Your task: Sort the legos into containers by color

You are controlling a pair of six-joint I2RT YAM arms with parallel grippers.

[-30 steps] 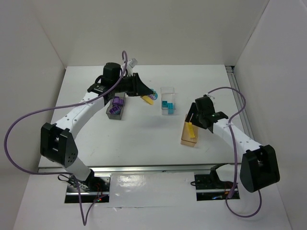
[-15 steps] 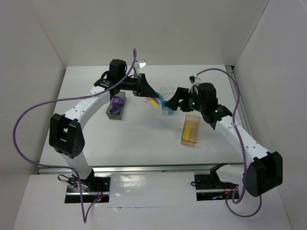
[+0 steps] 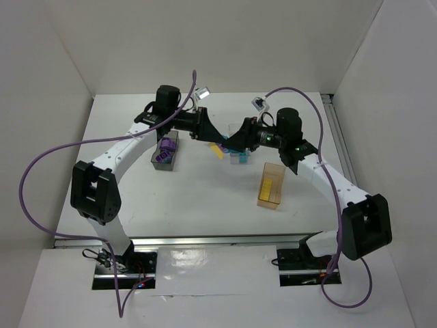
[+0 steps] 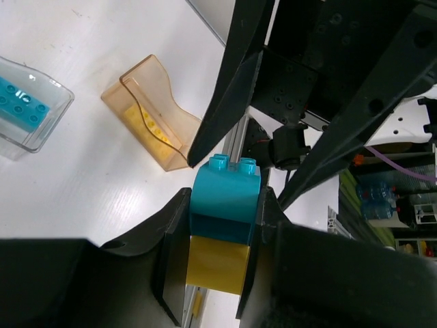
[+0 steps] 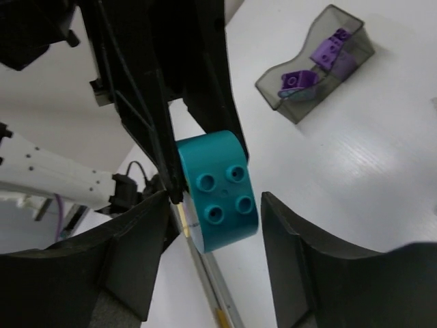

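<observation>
My left gripper [image 4: 220, 239] is shut on a cyan brick [image 4: 225, 198] stacked on a yellow brick [image 4: 218, 263] and holds the pair in the air beside the clear bin [image 3: 239, 156]. My right gripper [image 5: 214, 205] is open, with a jaw on each side of the cyan brick's [image 5: 218, 191] studded end and a gap on both sides. From above, the two grippers meet tip to tip at the brick pair [image 3: 222, 147]. The dark grey bin [image 5: 314, 65] holds purple bricks [image 5: 297, 80]. The amber bin [image 4: 147, 123] holds yellow bricks, and the clear bin [image 4: 27, 109] holds cyan ones.
The dark grey bin [image 3: 165, 152] sits under the left arm. The amber bin [image 3: 271, 186] stands right of centre, below the right arm. Purple cables loop over both arms. White walls enclose the table on the left, back and right.
My right arm has swung left from the amber bin to the left gripper and now straddles the cyan brick. My left gripper has moved slightly right with the brick pair.
</observation>
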